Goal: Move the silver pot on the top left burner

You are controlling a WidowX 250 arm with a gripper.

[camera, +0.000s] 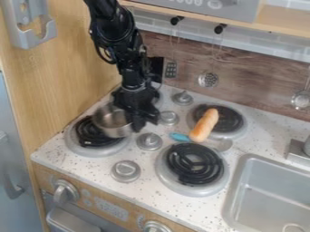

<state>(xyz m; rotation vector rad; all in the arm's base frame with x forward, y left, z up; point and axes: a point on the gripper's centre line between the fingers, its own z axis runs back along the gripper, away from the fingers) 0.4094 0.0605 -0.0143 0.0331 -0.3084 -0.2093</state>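
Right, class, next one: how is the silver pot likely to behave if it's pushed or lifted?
The silver pot looks like metal, so it should be stiff. Its smooth, curved wall could prove slippery. With the gripper at one side of it, a lift from there might tip it.

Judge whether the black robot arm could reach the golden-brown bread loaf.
Probably yes: the loaf lies uncovered partly over a black coil burner, past low grey knobs, but the claw is at the round silver metal pot.
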